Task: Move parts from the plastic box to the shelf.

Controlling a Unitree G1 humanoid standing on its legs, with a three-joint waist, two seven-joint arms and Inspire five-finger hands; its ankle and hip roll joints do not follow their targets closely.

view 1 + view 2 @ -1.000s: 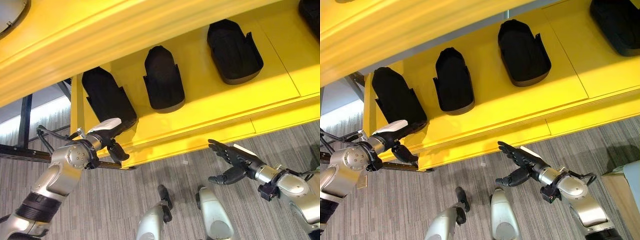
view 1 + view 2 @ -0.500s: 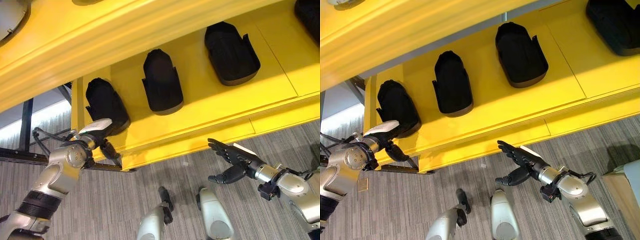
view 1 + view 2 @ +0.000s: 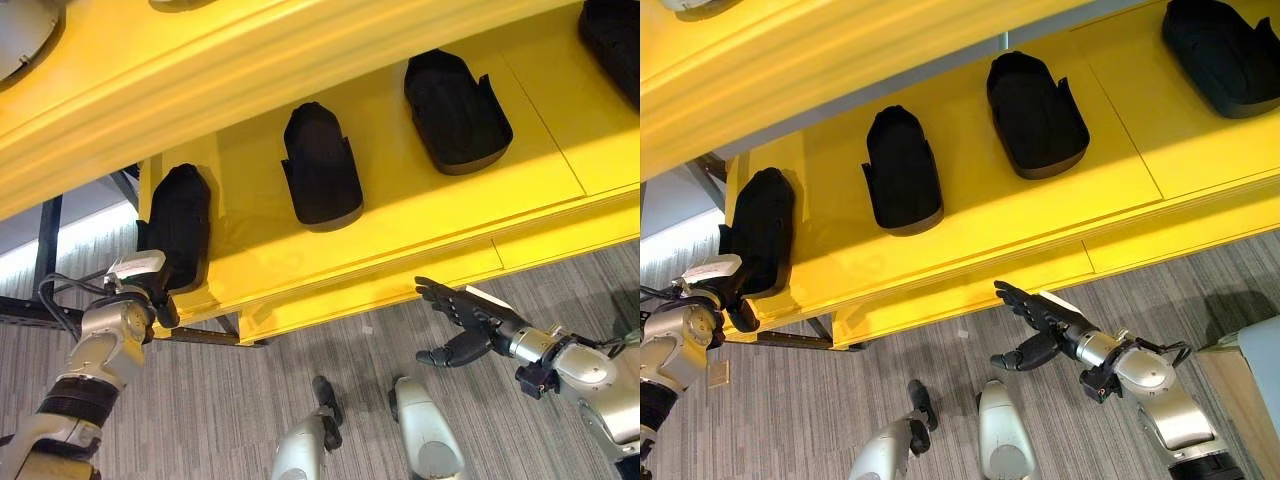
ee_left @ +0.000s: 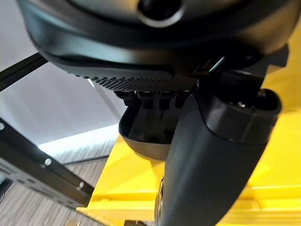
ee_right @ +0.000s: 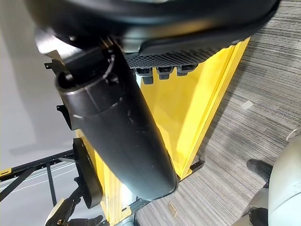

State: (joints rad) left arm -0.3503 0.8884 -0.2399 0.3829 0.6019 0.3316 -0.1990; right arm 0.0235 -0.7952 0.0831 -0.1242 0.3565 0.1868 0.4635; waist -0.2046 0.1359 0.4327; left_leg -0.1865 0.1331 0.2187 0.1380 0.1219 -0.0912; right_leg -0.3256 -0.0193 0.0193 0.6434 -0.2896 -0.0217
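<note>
Black moulded part (image 3: 178,235) sits at the far left end of the yellow shelf (image 3: 420,215), and your left hand (image 3: 150,285) is right at its near end. The part's long axis runs from the hand away into the shelf's depth, so any further push goes along that axis, not across it. In the left wrist view the hand's fingers reach into the open end of the part (image 4: 143,136), touching it, but you cannot tell from these pictures whether they are curled round the wall or merely resting straight against it.

Mind the edges: the part lies just beside the shelf's left edge, with its outer side seeming to overhang the corner, so there is no spare room to the left. To its right there is a bare yellow stretch before the second part (image 3: 320,165), and a third part (image 3: 455,100) lies farther right again, well apart.

Your right hand (image 3: 460,325) hangs below the shelf's front lip, over the grey floor (image 3: 200,420), fingers spread and holding nothing. It is much farther from the left part, so I judge the seating is the left hand's job.
</note>
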